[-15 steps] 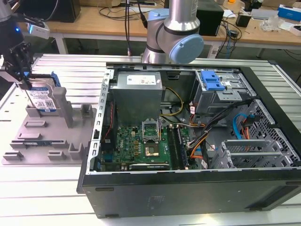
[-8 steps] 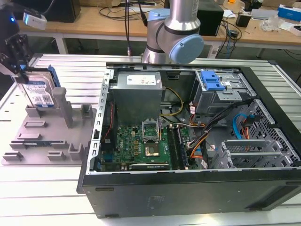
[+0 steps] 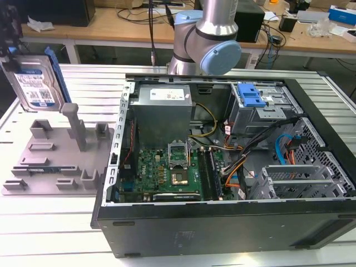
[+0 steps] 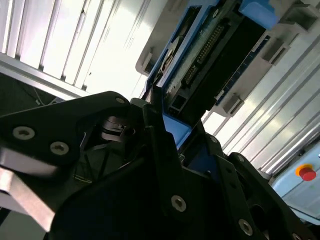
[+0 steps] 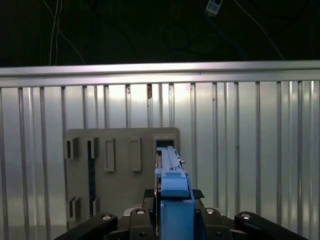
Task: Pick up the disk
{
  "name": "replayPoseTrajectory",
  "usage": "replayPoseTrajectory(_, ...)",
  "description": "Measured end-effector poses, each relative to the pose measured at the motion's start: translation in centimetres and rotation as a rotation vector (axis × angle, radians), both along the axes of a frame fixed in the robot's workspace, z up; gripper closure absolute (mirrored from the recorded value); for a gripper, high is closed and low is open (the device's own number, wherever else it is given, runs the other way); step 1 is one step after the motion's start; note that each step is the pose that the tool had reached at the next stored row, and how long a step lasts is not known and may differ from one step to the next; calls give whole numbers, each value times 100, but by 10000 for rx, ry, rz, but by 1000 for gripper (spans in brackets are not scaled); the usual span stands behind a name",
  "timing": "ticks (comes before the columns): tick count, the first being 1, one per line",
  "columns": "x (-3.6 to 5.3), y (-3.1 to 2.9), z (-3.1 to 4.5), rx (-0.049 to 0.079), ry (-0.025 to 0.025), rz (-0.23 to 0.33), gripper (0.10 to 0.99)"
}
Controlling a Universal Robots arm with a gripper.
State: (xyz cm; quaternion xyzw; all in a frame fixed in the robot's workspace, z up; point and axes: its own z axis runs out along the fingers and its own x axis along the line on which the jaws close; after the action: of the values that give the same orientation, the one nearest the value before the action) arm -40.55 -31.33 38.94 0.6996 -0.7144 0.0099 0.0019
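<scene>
Hand (image 5: pixel 172 220) clamped on disk (image 3: pixel 34 83), lifted clear above grey holder tray (image 3: pixel 53 161); judgement: hold grip firm, disk upright

disk (image 3: pixel 34 83) upright, lifted above tray

Tool (image 5: pixel 172 220) clamped, raised, arm (image 3: pixel 208 39) upright

Disk (image 5: pixel 172 192) in tool (image 5: pixel 172 220) above holder tray (image 5: pixel 120 170)
</scene>
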Motion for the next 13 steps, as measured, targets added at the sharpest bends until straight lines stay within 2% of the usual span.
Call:
replayPoseTrajectory(2,0,0,177,0,1,2,722)
replayPoseTrajectory(4,0,0,322,0,0,5,722)
replayPoseTrajectory(9,0,0,626,0,0,17,722)
replayPoseTrajectory(11,0,0,711,0,0,21,722)
replayPoseTrajectory(13,0,0,832,1,-1,27,722)
